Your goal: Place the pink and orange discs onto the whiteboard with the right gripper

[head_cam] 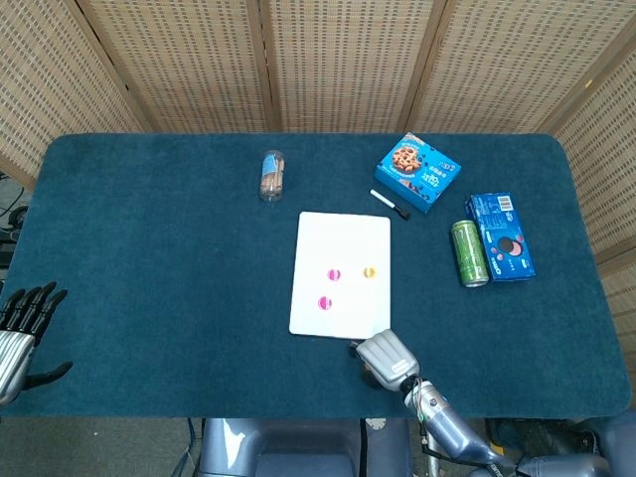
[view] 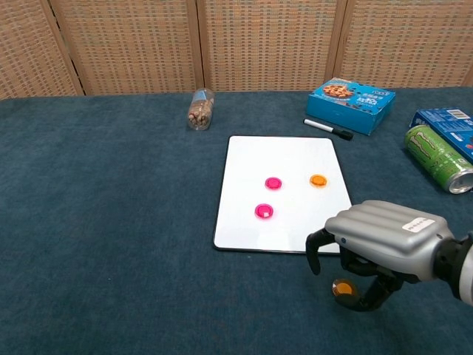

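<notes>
Fingers (view: 316, 244) of the right hand (view: 384, 248) curl down around a loose orange disc (view: 342, 289) on the blue cloth (head_cam: 149, 258), just off the whiteboard's (view: 284, 159) near right corner. The thumb tip sits close beside the disc, but whether any finger actually touches it cannot be told; the disc appears to lie flat on the cloth under the palm. In the head view the right hand (head_cam: 386, 360) covers the disc entirely.

On the whiteboard (head_cam: 343, 238) lie two pink discs (view: 273, 183) (view: 263, 211) and a second orange disc (view: 318, 180), all apart from one another.

At the near left edge of the table the left hand (head_cam: 22, 323) hangs, fingers spread and holding nothing.

Beyond the board lie a clear jar (view: 199, 109) on its side, a black marker (view: 328, 129), and a cookie box (view: 350, 97). To the right, a green can (view: 437, 157) lies on its side against a blue packet (head_cam: 500, 235).
</notes>
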Robot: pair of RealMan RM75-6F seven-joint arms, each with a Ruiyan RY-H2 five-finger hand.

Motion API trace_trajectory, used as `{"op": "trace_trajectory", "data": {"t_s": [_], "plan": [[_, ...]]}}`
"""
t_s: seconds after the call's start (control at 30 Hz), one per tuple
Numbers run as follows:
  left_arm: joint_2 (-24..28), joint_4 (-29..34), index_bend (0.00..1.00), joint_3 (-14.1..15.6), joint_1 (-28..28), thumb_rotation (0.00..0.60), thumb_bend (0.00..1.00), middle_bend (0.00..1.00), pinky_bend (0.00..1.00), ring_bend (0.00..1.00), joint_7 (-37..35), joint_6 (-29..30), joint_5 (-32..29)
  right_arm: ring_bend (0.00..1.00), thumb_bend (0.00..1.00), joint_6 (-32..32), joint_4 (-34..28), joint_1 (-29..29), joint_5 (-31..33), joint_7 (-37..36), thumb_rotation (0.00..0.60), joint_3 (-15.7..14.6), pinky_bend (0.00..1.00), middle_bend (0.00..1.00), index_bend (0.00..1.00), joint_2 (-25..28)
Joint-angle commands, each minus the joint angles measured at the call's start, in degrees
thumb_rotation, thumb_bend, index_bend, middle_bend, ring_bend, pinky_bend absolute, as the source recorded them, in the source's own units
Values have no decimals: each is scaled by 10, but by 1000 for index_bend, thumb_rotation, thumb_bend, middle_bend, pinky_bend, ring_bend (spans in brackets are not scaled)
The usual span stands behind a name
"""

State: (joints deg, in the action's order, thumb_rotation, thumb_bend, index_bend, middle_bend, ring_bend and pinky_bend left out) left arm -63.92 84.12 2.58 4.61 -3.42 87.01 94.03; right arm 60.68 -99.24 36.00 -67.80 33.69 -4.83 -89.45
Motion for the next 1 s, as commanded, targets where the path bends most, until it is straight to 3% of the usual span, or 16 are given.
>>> {"op": "trace_trajectory", "data": {"t_s": [0.03,1.0], "plan": [[0,0,0,0,-1,600,0,0,0,0,0,1,1,949,363,-3,14,-5,-9,-8,600,-3,1000,968,412,-4],[-3,1,0,1,0,600,0,0,0,0,6,-3,0,950,363,-18,72,-35,-55,-55,600,2,1000,967,412,-11]]}}
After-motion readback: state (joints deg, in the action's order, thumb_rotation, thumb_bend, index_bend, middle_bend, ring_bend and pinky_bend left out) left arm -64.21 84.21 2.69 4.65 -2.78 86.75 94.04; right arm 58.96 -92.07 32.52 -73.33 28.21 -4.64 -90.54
